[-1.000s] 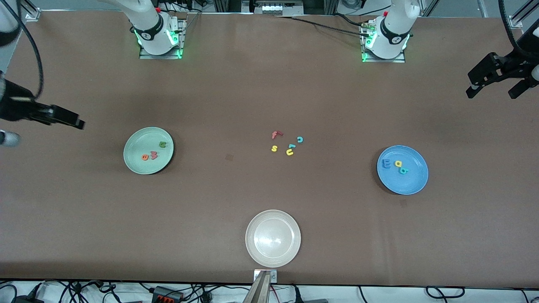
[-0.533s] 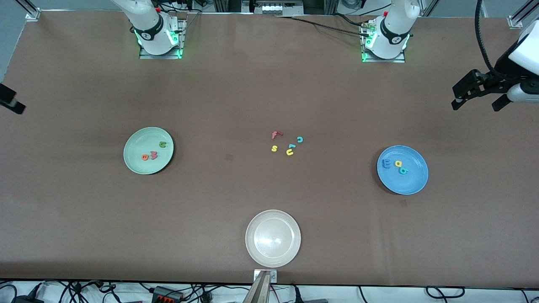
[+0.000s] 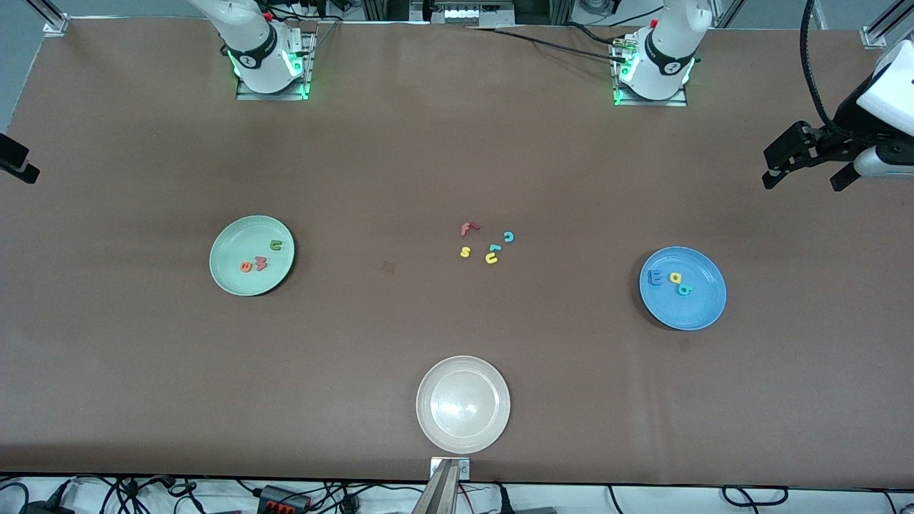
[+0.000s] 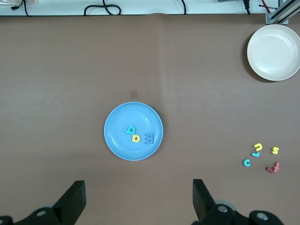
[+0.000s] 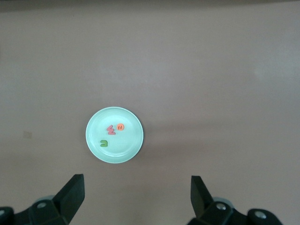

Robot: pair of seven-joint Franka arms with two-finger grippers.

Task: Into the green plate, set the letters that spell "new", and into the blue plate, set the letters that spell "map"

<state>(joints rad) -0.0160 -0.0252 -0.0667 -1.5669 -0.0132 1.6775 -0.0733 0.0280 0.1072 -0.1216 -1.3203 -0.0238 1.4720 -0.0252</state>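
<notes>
You see the round pale mint-green plate [image 3: 251, 255] toward the right arm's end, with the olive n [image 3: 275, 245], orange e [image 3: 246, 267] and pinkish-red w [image 3: 260, 264] foam letters in it. The round bright blue plate [image 3: 683, 288] toward the left arm's end holds the blue m [image 3: 654, 278], yellow a [image 3: 675, 277] and teal p [image 3: 685, 289]. The left gripper [image 3: 807, 163] and right gripper [image 5: 136, 199] hang spread and empty, high over the table's ends.

Right hand [image 3: 14, 160] mostly cut off at front view's edge, only a dark tip shows at the right arm's end of the surface [image 3: 457, 143]. Left arm cropped at the other edge, left hand [image 3: 807, 160] visible. Both wrist views clip the hands, only finger [image 4: 72, 201] tips show. Loose teal piece [image 3: 494, 248] beside yellow u [image 3: 491, 258] too small to read.
</notes>
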